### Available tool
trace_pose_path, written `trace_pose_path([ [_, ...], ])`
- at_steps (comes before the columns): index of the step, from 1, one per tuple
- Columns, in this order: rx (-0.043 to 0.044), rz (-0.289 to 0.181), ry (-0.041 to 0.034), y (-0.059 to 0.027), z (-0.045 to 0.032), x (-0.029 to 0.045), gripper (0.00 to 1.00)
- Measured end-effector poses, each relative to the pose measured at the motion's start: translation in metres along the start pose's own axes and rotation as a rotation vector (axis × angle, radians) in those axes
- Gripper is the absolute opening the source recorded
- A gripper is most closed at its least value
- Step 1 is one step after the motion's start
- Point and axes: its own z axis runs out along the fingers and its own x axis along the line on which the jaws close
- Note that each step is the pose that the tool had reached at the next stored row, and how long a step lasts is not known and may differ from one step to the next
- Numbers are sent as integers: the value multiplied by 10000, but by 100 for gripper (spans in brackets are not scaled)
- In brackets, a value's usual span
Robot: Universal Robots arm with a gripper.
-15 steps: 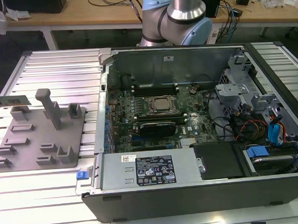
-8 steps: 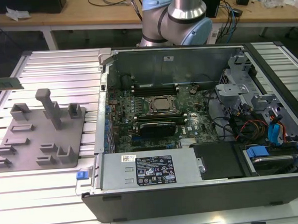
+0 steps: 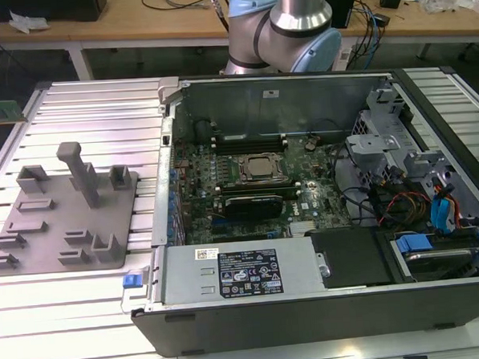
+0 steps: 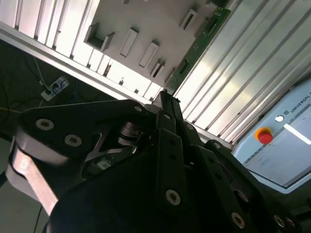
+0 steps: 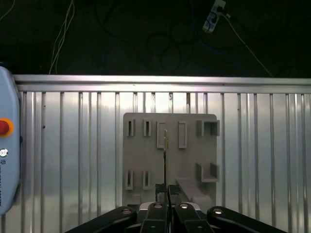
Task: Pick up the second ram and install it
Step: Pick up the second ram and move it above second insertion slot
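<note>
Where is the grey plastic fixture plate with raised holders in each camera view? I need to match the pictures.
Exterior view: the grey fixture plate lies at the exterior view's left, beside the open black computer case.
First wrist view: the plate is beyond the gripper, behind the thin green circuit-board stick it grips.
Second wrist view: the plate is alongside that stick.
Shared landmark: the ribbed aluminium table under the plate.

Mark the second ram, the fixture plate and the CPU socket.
second ram [image 4: 197,48], second wrist view, middle of green board
fixture plate [image 3: 57,221], exterior view, bare flat surface
CPU socket [image 3: 257,169], exterior view, metal centre
</note>
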Motion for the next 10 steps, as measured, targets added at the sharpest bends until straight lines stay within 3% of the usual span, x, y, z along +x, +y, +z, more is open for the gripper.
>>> trace_pose_path([
  [2, 1, 0, -14, 0, -56, -3, 9],
  [4, 1, -2, -38, 0, -170, -10, 9],
  [10, -4, -1, -33, -50, -173, -11, 9],
])
